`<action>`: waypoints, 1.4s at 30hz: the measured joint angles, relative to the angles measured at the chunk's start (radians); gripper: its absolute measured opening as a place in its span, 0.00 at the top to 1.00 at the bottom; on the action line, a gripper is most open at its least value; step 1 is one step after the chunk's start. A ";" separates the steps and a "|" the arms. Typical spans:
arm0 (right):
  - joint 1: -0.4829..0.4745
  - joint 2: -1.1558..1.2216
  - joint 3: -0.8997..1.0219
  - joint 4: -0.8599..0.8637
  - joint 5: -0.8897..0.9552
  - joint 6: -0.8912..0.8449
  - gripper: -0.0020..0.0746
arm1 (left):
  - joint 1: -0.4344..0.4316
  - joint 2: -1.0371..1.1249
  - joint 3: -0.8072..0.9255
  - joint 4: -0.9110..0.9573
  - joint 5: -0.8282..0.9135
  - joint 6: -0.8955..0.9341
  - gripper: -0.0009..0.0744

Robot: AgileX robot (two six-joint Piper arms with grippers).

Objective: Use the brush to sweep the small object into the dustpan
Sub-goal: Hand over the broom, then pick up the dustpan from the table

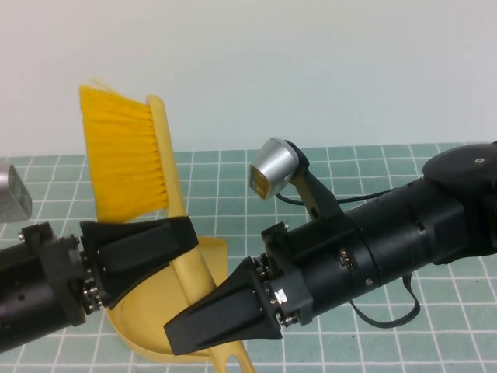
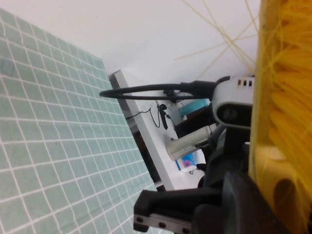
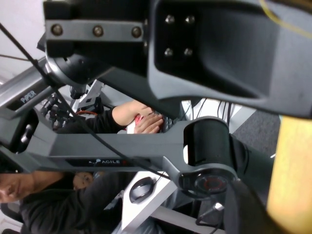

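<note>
I see my left end effector (image 1: 175, 237) clamped on the raised brush (image 1: 136, 155), and my right end effector (image 1: 198, 330) gripping the brush handle.

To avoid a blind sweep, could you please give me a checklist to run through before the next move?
1. Left tool, at the left, holds the brush: ok, shut on its handle.
2. Bristles face the mat: not ok, they point sideways.
3. Right tool, low centre by the dustpan, has a grip: ok, on the brush handle.
4. Location of the small object: cannot tell, no view shows it.
</note>
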 joint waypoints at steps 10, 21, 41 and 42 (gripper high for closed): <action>-0.032 0.000 -0.013 0.073 0.002 -0.013 0.75 | 0.000 0.000 0.000 0.011 -0.026 0.002 0.32; -0.253 0.000 -0.151 -0.211 -0.031 0.243 0.75 | 0.000 -0.002 -0.108 0.283 -0.123 -0.031 0.98; -0.083 0.000 -0.189 -1.257 -0.063 0.918 0.75 | 0.000 0.244 -0.499 1.474 -0.140 -0.245 0.96; -0.072 0.000 -0.189 -1.276 -0.063 0.935 0.75 | 0.000 0.273 -0.499 1.482 -0.144 -0.245 0.92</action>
